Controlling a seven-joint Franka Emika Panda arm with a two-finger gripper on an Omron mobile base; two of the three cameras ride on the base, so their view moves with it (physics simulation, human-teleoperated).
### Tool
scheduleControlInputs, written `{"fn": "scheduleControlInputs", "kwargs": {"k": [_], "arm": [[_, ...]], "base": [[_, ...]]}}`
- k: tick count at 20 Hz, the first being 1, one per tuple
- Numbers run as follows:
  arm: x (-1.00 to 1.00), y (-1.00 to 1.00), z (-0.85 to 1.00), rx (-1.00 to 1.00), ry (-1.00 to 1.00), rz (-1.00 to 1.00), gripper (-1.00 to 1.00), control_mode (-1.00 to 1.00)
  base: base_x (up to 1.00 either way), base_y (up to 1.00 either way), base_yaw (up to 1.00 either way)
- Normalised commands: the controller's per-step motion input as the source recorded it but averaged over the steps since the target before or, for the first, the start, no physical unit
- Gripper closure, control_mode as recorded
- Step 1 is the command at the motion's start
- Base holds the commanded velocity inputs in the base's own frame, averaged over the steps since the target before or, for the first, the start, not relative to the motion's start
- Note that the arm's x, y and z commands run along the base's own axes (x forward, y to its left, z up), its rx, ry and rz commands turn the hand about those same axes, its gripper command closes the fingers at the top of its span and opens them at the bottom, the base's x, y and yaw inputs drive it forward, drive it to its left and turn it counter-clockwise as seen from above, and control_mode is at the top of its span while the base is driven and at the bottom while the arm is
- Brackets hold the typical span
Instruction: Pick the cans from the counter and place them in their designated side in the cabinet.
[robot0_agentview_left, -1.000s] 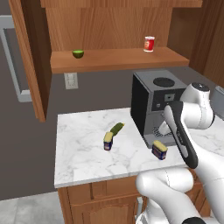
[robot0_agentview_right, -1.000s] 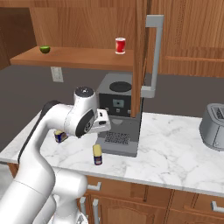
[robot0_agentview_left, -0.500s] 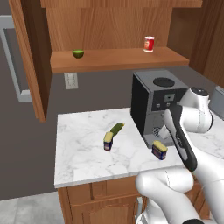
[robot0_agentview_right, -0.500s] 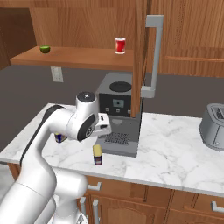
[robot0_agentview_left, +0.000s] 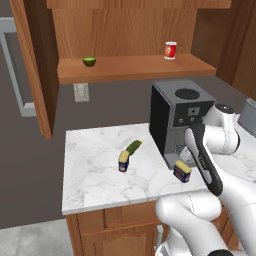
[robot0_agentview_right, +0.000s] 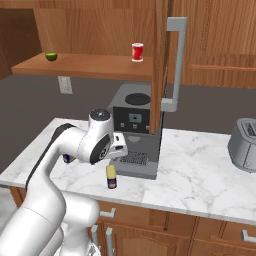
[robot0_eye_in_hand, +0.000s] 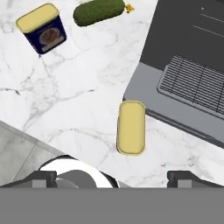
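Two squat dark blue cans with yellow tops stand on the white marble counter. One can sits just in front of the coffee machine. My gripper hangs above it, open, with nothing between its fingers. The can lies a little ahead of the fingertips in the hand view. The other can stands further left, beside a green pickle. The wooden cabinet hangs above with its door swung open.
A black coffee machine stands close behind the nearer can. On the cabinet shelf are a red-and-white can and a lime. A toaster sits at the counter's right. The counter's front edge is near the can.
The arm has sunk a little and the hand has come lower over the nearer can. Both cans and the pickle have stayed put; the gripper stays open.
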Motion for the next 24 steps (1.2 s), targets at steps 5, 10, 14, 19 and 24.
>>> {"fn": "scheduleControlInputs", "kwargs": {"k": [5, 10, 14, 19, 24], "arm": [[0.12, 0.00, -0.12, 0.00, 0.04, 0.01, -1.00, -1.00], [0.11, 0.00, -0.12, 0.00, 0.05, 0.01, -1.00, -1.00], [0.09, 0.00, -0.13, 0.00, 0.04, 0.02, -1.00, -1.00], [0.08, -0.01, -0.13, 0.00, 0.04, 0.01, -1.00, -1.00], [0.04, -0.06, -0.14, 0.00, 0.02, 0.01, -1.00, -1.00]], "base": [[0.00, 0.00, 0.00], [0.00, 0.00, 0.00], [0.00, 0.00, 0.00], [0.00, 0.00, 0.00], [0.00, 0.00, 0.00]]}}
